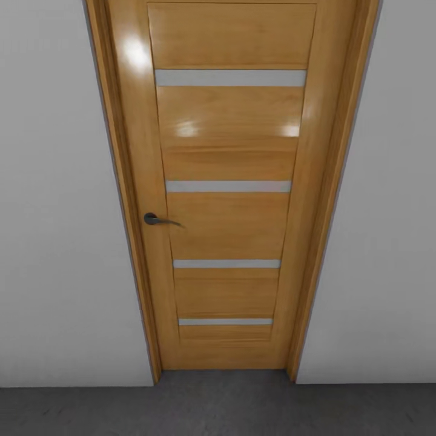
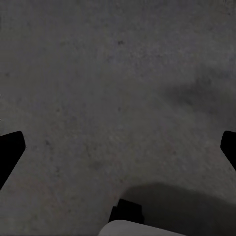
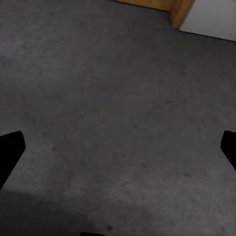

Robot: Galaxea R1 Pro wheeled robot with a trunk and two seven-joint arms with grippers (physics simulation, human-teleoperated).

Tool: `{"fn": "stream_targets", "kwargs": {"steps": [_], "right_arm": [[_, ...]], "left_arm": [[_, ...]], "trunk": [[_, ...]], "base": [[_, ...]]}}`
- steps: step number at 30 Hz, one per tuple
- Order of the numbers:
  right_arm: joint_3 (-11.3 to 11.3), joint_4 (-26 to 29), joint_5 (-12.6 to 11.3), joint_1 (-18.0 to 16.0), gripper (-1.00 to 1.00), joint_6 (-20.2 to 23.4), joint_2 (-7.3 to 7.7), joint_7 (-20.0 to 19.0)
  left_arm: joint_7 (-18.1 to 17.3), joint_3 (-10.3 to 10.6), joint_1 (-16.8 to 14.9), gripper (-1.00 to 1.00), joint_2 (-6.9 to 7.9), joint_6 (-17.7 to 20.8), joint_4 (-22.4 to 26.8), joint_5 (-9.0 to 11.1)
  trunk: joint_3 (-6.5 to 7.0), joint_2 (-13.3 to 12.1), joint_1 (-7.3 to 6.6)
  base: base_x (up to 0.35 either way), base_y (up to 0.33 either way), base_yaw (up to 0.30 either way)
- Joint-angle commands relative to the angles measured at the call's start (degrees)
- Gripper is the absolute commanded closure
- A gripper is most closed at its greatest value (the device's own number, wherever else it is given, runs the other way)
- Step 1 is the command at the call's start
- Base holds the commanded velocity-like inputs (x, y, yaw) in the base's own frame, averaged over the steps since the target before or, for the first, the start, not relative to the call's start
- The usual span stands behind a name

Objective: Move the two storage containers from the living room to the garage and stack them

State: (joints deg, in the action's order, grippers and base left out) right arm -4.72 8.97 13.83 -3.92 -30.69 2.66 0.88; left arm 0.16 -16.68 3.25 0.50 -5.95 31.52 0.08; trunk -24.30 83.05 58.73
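The two storage containers are out of view. I face the garage's orange-brown wooden door, which is closed, with the dark grey concrete floor at its foot. My left gripper hangs open over bare concrete floor, its dark fingertips at the picture's two sides and nothing between them. My right gripper is open too, over the floor, with nothing held.
The door has a dark lever handle on its left side and pale grey wall on both sides. In the right wrist view the door frame's foot and a patch of wall show at the far edge.
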Motion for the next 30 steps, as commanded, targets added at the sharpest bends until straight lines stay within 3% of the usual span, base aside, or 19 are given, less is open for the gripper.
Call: {"fn": "stream_targets", "kwargs": {"steps": [1,30], "right_arm": [[-0.46,-0.05,0.60,-0.04,-1.00,-0.21,-0.02,0.09],[-0.50,-0.04,0.57,-0.04,-1.00,-0.24,-0.02,0.10]], "left_arm": [[0.02,-0.02,0.01,-1.00,-0.03,-0.13,0.04,0.01],[-0.22,0.28,0.01,-1.00,-0.21,-0.07,-0.06,-0.14]], "trunk": [[-0.05,0.03,0.00],[-0.52,0.03,0.00]], "base": [[0.000,0.052,0.000],[0.000,0.004,0.000]]}}
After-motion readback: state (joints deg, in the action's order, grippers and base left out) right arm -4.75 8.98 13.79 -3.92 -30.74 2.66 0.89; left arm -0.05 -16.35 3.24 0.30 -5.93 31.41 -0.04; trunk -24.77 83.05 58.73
